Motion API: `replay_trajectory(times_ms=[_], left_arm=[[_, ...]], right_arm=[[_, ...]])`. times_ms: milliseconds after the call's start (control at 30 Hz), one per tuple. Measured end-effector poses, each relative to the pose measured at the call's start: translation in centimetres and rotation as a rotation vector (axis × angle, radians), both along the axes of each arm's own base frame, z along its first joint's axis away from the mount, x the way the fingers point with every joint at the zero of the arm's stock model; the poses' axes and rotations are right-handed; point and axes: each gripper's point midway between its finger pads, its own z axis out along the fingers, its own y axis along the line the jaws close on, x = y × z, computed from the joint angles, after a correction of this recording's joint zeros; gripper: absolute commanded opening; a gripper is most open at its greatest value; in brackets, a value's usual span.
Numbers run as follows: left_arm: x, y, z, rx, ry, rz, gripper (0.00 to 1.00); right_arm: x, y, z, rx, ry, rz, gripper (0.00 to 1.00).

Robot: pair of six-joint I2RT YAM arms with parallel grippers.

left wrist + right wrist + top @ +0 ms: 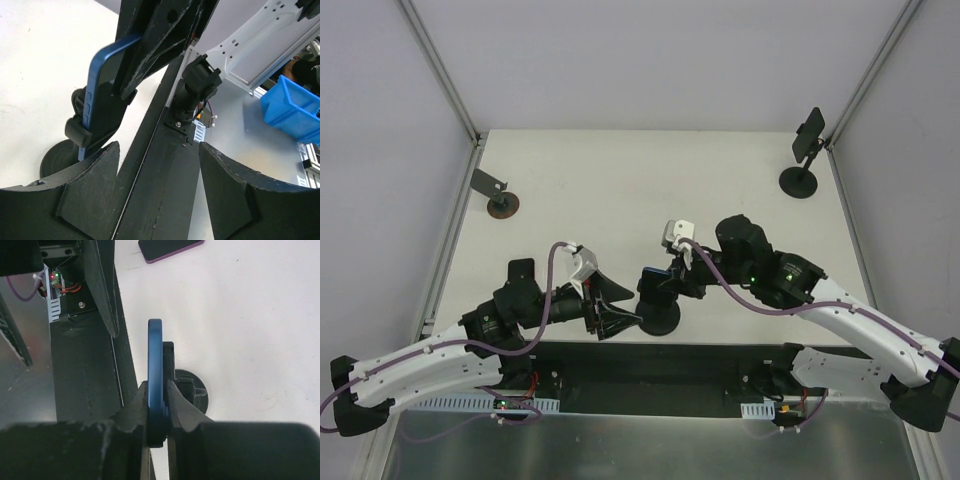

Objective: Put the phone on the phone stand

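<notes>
Closest to the arm bases, at the table's (620, 180) front edge, the left gripper (159, 165) hangs with its jaws spread wide and nothing between them. It faces the phone stand (662, 320), which lies just to its right.

Just beyond, the right gripper (156, 387) is clamped on the blue phone (155, 350), one finger flat on each face. The right wrist view shows the phone edge-on, with its short top edge running straight out from the palm. In the left wrist view it leans back steeply and its lower end sits at the stand's hooked cradle. Whether it is fully seated there cannot be told.

The coming move probably turns on this: the phone's long axis already lines up with the stand's back, and the cradle is directly under the held end. The right arm need only settle the phone and let go, and the left is near enough to steady the base.

Farther out, a second phone (170, 249) lies flat on the table. At the back corners stand a tall stand (803, 160) and a low stand (500, 198).
</notes>
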Motion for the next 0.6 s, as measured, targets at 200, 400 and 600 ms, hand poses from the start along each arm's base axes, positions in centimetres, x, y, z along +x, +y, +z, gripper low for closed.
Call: replay_trajectory(times_ms=[200, 400, 600], left_arm=[[0.4, -0.7, -1.0, 0.05, 0.018, 0.0, 0.65], [1.0, -0.5, 0.6, 0.065, -0.025, 0.028, 0.65], [1.3, -0.7, 2.8, 0.042, -0.068, 0.027, 0.67]], right_arm=[[2.5, -0.6, 0.5, 0.009, -0.038, -0.159, 0.01], [11.8, -9.7, 1.5, -0.046, -0.096, -0.809, 0.01], [18.1, -25.6, 2.1, -0.095, -0.116, -1.425, 0.0]])
